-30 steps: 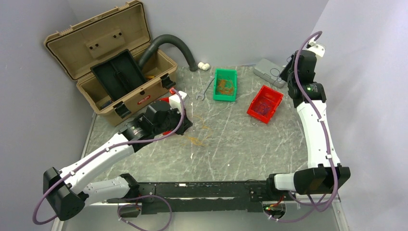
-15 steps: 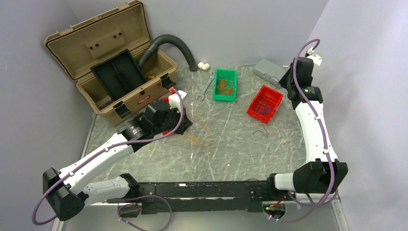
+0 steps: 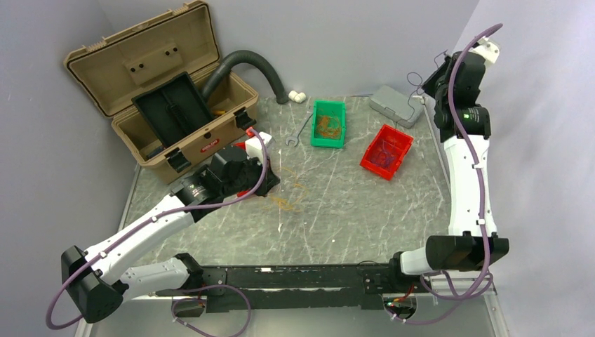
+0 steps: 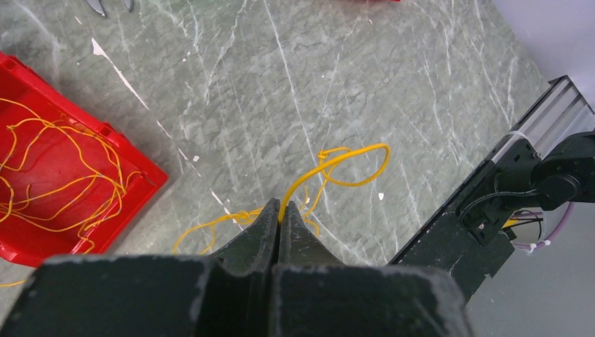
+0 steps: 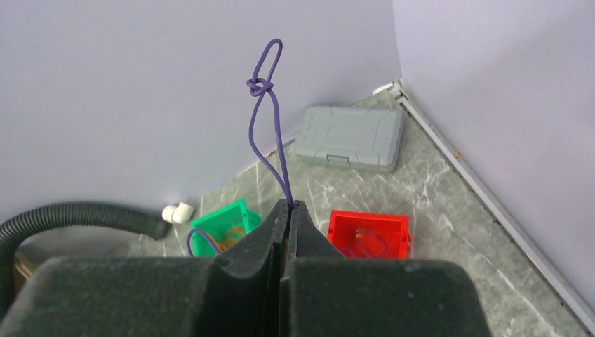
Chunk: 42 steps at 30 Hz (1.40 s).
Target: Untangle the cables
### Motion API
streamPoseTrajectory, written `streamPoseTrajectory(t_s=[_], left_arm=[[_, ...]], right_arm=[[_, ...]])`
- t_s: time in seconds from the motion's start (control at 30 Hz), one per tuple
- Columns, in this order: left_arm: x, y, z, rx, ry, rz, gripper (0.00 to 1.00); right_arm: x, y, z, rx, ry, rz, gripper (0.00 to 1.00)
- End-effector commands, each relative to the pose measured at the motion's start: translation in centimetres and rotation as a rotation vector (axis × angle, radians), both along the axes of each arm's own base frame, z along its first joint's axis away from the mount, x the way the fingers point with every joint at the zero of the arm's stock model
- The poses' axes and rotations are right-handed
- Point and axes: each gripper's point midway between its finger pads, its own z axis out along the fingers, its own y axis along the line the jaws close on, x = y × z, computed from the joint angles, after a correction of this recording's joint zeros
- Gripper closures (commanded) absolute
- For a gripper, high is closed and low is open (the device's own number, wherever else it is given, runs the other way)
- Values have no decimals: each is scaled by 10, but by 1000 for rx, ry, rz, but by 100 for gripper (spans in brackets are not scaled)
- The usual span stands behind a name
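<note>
My left gripper [image 3: 270, 184] is well above the table and shut on a yellow-orange cable [image 4: 351, 151] that loops out from its tips [image 4: 279, 210]. More orange strands [image 3: 288, 203] lie on the table beside it. A red bin [image 4: 63, 175] to its left holds several yellow cables. My right gripper [image 3: 429, 76] is raised high at the back right and shut on a thin purple cable [image 5: 270, 119] with a knot near its top loop; the cable stands up from its tips [image 5: 288, 205]. A green bin [image 3: 329, 123] holds brownish cables, and a red bin [image 3: 386, 151] holds purple ones.
An open tan toolbox [image 3: 161, 98] stands at the back left with a dark corrugated hose [image 3: 252, 63] coming out of it. A white elbow fitting [image 3: 297, 96], a metal wrench [image 3: 302, 130] and a grey case [image 3: 396, 105] lie along the back.
My right arm has risen and swung back to the right, carrying the thin purple cable up off the table. My left arm has barely moved.
</note>
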Motion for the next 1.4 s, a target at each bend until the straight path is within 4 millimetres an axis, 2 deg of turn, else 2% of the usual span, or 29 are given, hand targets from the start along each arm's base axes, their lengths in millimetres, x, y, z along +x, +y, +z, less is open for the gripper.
streamPoseTrajectory(t_s=[0.0,0.13,0.27,0.4,0.47,0.6,1.03,1.2,1.3,1.37], left_arm=[[3,1,31,-42,-72,2,100],[4,2,31,-36,-74,6,100],[4,2,31,-38,-75,8,100],[4,2,30,-38,-70,7,100],[4,1,29,-38,-68,7,100],[4,0,29,-39,-65,3,100],[4,0,27,-35,-61,2,100],[4,3,27,-26,-64,9,100],[4,4,27,-22,-66,12,100],[3,4,26,-21,-65,12,100]], right_arm=[[7,-14,3,-25,6,-36,100],[18,-16,-17,-20,36,-35,100],[28,-15,-50,-7,86,-25,100],[33,-10,-99,16,163,-2,100],[31,-7,-134,32,222,6,100],[31,-5,-187,54,316,14,100],[35,-2,-337,126,649,-16,100],[41,-5,-363,123,707,-33,100],[41,-5,-359,112,710,-23,100],[40,-6,-345,84,696,-23,95]])
